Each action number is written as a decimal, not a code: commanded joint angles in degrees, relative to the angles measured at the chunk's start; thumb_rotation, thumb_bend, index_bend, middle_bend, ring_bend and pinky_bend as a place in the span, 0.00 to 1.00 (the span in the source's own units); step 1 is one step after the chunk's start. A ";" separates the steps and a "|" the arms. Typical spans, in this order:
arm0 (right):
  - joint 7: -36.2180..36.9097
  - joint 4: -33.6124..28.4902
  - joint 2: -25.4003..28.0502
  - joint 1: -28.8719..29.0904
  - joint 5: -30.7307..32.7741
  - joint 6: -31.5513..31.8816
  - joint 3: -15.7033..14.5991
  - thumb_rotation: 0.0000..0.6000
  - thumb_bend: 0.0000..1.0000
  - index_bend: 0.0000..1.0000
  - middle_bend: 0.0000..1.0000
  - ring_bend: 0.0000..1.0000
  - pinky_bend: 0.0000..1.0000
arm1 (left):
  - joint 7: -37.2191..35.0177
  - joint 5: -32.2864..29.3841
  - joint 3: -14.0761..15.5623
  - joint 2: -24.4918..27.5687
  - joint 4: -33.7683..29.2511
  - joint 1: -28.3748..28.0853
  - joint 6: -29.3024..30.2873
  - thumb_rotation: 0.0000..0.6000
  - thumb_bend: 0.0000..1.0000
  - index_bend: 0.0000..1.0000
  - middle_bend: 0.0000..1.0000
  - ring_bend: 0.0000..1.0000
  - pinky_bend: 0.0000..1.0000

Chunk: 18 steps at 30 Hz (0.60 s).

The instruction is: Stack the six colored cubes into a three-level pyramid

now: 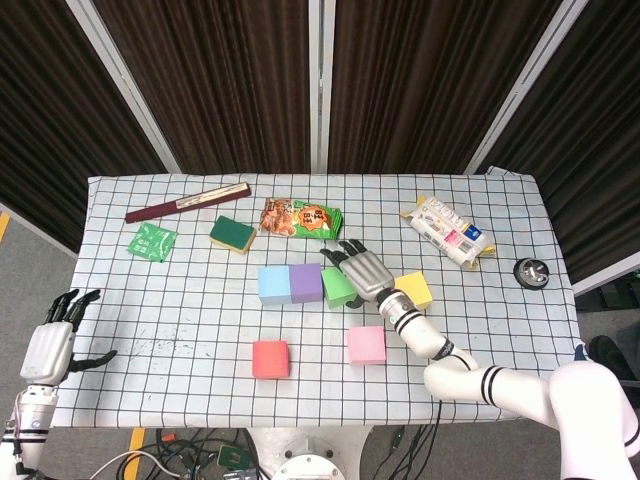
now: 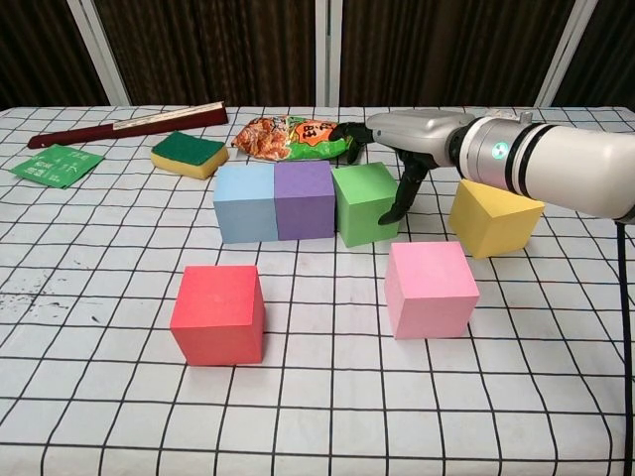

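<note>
Six cubes sit on the checked tablecloth, none stacked. Landmark is the green cube: purple cube touches its left side, blue cube touches the purple one's far side, so the three form one row. Yellow cube lies right of the green cube, apart from it and turned at an angle. Pink cube is in front of the green cube, slightly to its right; red cube is in front and well to its left.

Right hand is over the green cube's right and back edge, fingers spread, thumb pointing down beside the cube's right face; whether it touches the cube I cannot tell, nothing gripped. Left hand is far left of the green cube, off the table edge, fingers apart, empty.

Behind the green cube: snack bag. Further left of that: green sponge, green packet, long dark red box. Right and behind: white snack packet.
</note>
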 commanded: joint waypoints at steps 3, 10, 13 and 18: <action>1.01 1.01 -0.70 -0.08 -1.29 0.66 -0.12 1.00 0.07 0.00 0.27 0.00 0.00 | -0.68 0.00 -0.22 -0.09 0.01 0.06 -0.19 1.00 0.00 0.12 0.16 0.04 0.06; 2.57 1.65 -0.34 -0.77 -3.79 2.09 -0.57 1.00 0.08 0.00 0.40 0.01 0.00 | -1.43 0.00 -0.76 -0.09 -0.30 0.10 -0.30 1.00 0.00 0.12 0.16 0.04 0.06; 3.27 1.35 0.37 -1.20 -4.56 2.51 -0.72 1.00 0.09 0.00 0.44 0.03 0.00 | -1.38 0.02 -1.02 -0.08 -0.46 0.13 -0.16 1.00 0.00 0.13 0.16 0.04 0.06; 4.08 1.10 1.45 -1.80 -5.61 3.03 -1.00 1.00 0.10 0.00 0.46 0.04 0.00 | -1.22 0.13 -1.09 0.00 -0.64 0.13 -0.33 1.00 0.00 0.13 0.16 0.04 0.06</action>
